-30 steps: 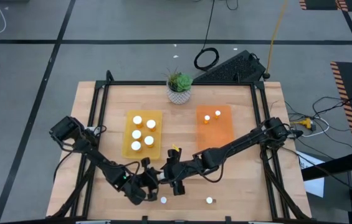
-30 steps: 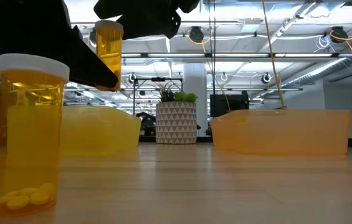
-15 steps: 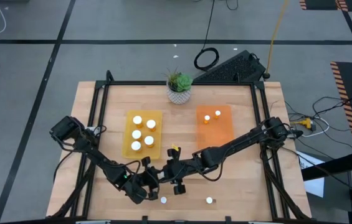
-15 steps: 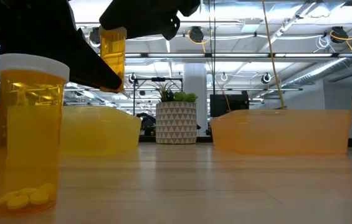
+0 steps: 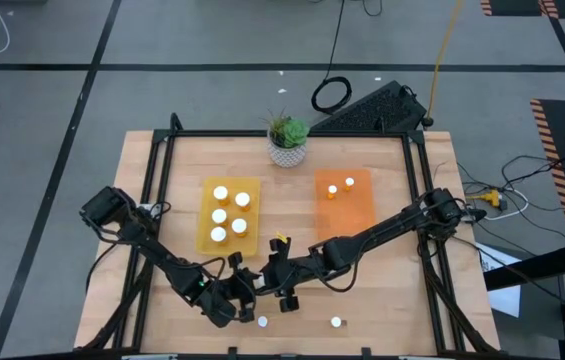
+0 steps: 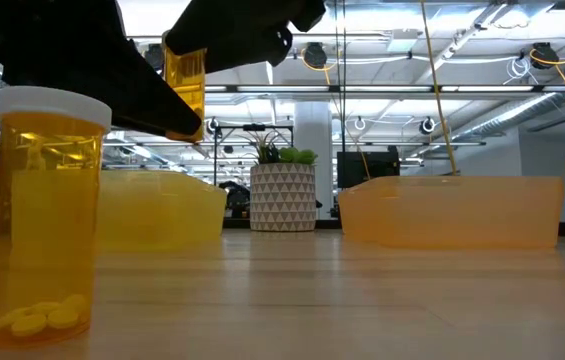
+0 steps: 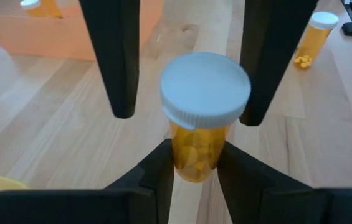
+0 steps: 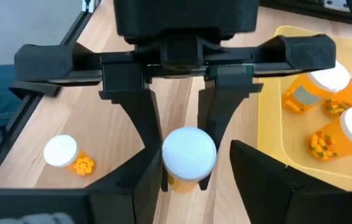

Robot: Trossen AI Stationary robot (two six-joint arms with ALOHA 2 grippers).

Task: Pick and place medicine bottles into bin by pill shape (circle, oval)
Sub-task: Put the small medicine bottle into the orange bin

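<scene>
Shifted slightly sideways in the low view since a second ago, the held bottle (image 7: 205, 93) hangs above the table near its 6 o'clock edge, and dark gripper parts hide its cap there. The left gripper (image 7: 194, 155) pinches its orange body. The right gripper (image 8: 197, 165) stands spread beside the cap, apart from it. Nearest the low camera stands a loose bottle (image 6: 42, 215) with pills at its bottom. Farther off, the yellow bin (image 5: 205, 215) at 11 o'clock holds five bottles and the orange bin (image 5: 362, 215) at 1 o'clock holds two; their pill shapes are too small to tell.

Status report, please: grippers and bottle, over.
Left gripper shut on bottle, above table. Right gripper open around same bottle. Another bottle stands nearby, not blocking.
</scene>
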